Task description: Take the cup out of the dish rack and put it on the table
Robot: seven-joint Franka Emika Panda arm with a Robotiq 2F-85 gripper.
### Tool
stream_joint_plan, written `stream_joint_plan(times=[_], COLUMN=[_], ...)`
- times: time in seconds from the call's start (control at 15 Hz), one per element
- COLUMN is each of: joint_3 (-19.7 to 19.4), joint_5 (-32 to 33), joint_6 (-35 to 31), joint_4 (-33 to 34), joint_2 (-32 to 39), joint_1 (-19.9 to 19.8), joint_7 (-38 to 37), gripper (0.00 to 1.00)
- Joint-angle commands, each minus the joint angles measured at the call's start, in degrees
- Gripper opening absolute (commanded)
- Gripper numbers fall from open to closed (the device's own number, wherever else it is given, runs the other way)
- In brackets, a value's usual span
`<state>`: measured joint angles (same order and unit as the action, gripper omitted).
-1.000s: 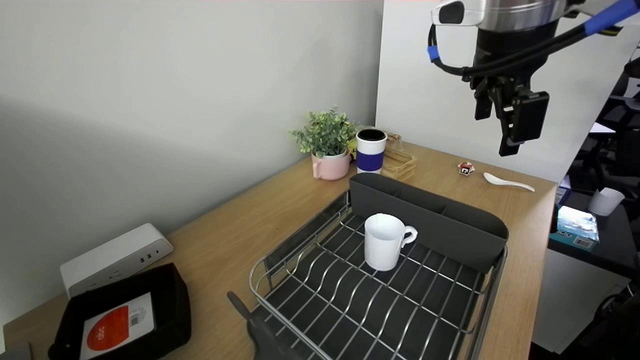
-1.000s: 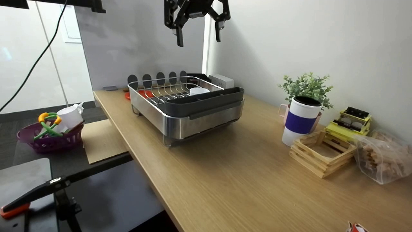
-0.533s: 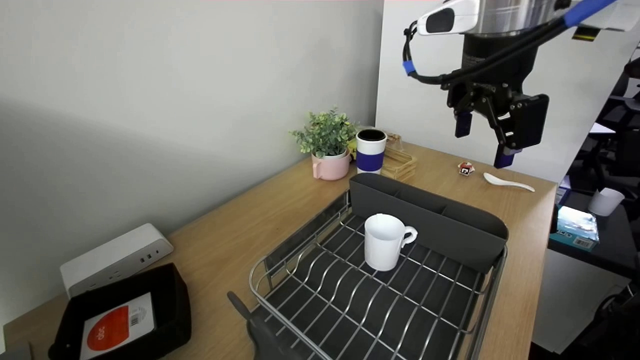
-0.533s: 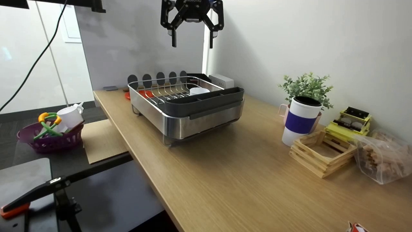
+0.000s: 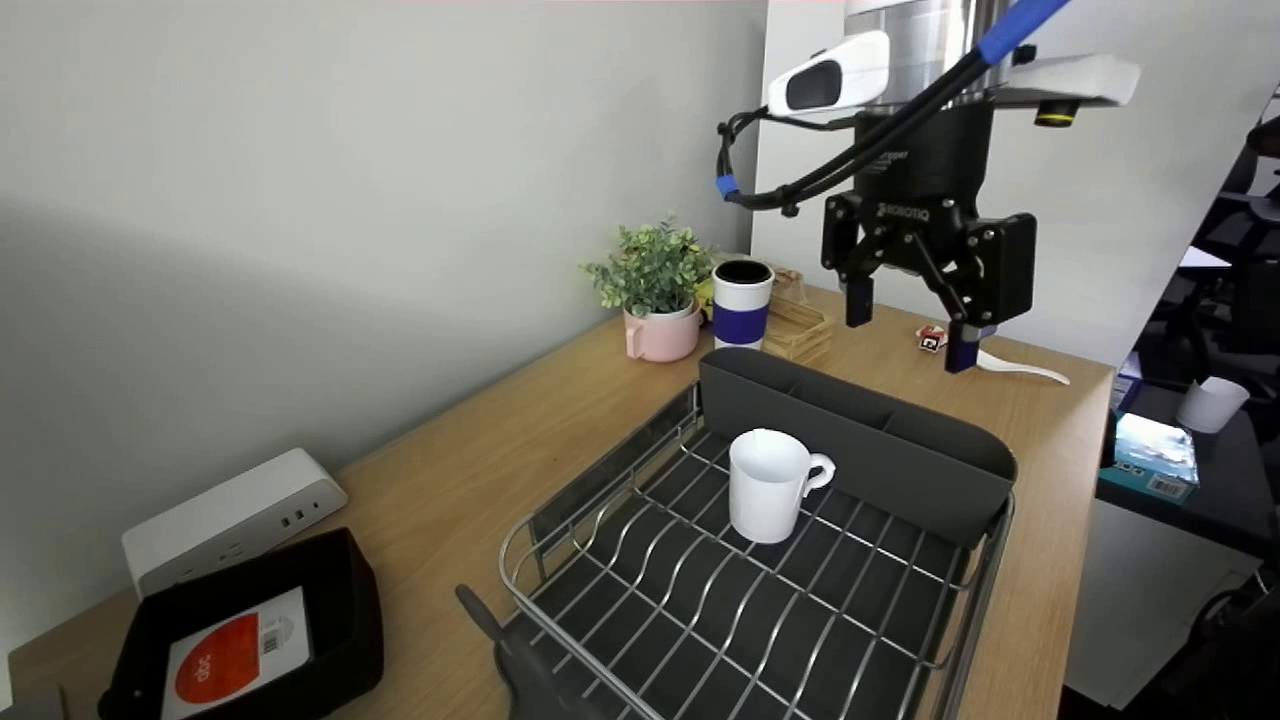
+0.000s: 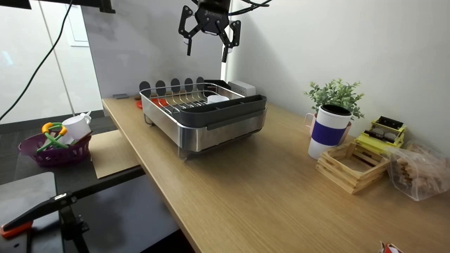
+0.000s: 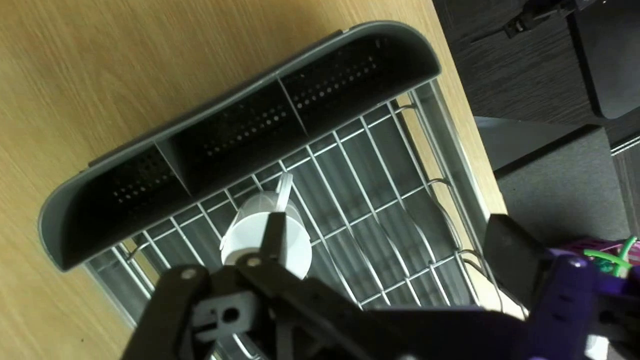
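The cup (image 5: 765,490), a white mug, stands upright on the wires of the dish rack (image 6: 161,121), close to the rack's grey utensil holder (image 5: 850,455). Its handle points toward the holder's side. In an exterior view only the cup's rim (image 6: 218,98) shows above the holder. My gripper (image 5: 911,330) hangs in the air, higher than the rack and apart from the cup; its jaws are wide open with nothing between them. In the wrist view one finger (image 7: 274,232) overlaps part of the cup (image 7: 299,245). The table (image 6: 253,196) carries the rack.
A white tumbler with a purple band (image 6: 328,131), a potted plant (image 5: 655,275), a wooden crate (image 6: 351,175) and a plastic bag (image 6: 418,172) stand by the wall. A white spoon (image 5: 1020,366) lies near the table's end. A black bin (image 5: 350,610) sits beside the rack.
My gripper has come lower and swung toward the rack, moving left and down in both exterior views. Its jaws have stayed open, and the cup and rack have not moved.
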<state>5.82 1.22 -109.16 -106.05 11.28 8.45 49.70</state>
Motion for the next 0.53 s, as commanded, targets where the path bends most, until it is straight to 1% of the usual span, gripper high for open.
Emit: stream_joint_plan(times=[0.0,0.27,0.33,0.47], joint_3=[1.4,1.7,1.5,1.7], joint_5=[-2.1,-1.6,-0.7,-0.7], joint_6=[3.9,7.8,4.8,5.9], joint_4=[6.0,11.1,7.0,8.9], joint_2=[5.5,10.7,7.7,9.6], joint_1=[-1.9,-1.9,-1.7,-1.7], joint_7=[4.3,5.6,3.8,3.9], gripper=[1.00,1.00,1.00,1.00])
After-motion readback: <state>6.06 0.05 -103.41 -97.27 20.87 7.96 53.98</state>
